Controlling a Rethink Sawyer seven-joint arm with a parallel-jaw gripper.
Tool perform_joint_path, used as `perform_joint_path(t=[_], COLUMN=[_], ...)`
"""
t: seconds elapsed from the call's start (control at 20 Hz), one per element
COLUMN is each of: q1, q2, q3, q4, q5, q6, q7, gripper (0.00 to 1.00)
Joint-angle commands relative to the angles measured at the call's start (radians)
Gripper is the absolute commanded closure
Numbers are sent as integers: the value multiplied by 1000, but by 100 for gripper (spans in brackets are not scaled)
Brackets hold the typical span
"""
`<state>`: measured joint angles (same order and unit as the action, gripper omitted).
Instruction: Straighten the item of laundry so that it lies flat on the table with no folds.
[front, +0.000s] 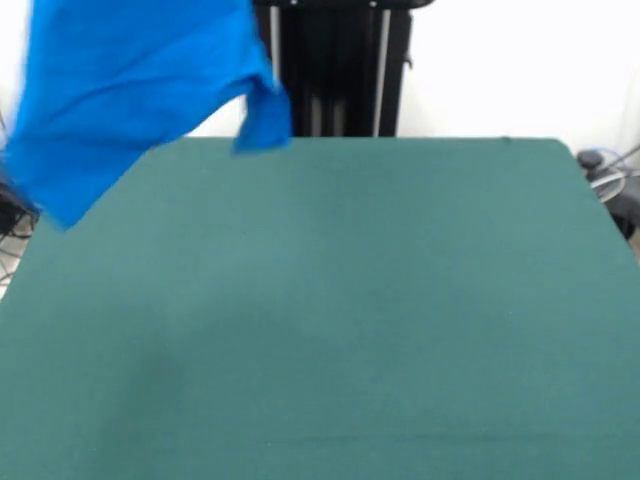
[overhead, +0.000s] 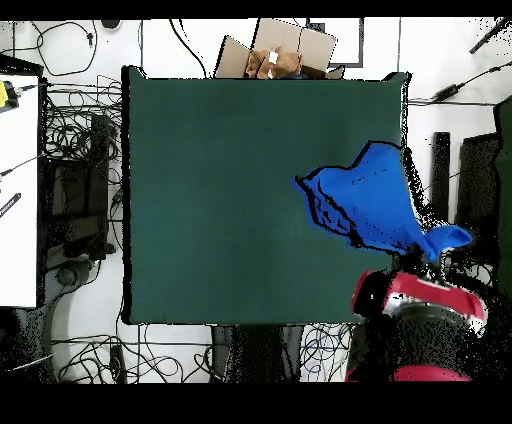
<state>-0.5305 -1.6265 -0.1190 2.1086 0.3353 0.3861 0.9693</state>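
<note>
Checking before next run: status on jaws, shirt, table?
Gripper's own tips not visible, state unknown. Blue T-shirt up in the air over the table's corner by the robot, not lying flat. Nothing else on the cloth top.

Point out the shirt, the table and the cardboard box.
shirt (front: 120, 90), front view, on the middle of the blue cloth.
table (front: 350, 320), front view, on bare green top.
cardboard box (overhead: 300, 42), overhead view, on a flap.

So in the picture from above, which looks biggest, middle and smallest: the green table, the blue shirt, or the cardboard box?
1. The table.
2. The blue shirt, though it hangs nearer the camera.
3. The cardboard box.
</note>
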Motion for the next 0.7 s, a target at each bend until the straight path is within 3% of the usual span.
perform_joint_path(t=[0.05,0.35,0.55,0.7], q1=[-34,-61,-52,-11], q2=[53,38,8,-11], q3=[33,79,49,-34], q4=[408,437,440,392], q5=[15,-5,-28,-172], q6=[-80,-160,-139,-78], q7=[-182,-154,-156,-52], gripper=[100,100,100,100])
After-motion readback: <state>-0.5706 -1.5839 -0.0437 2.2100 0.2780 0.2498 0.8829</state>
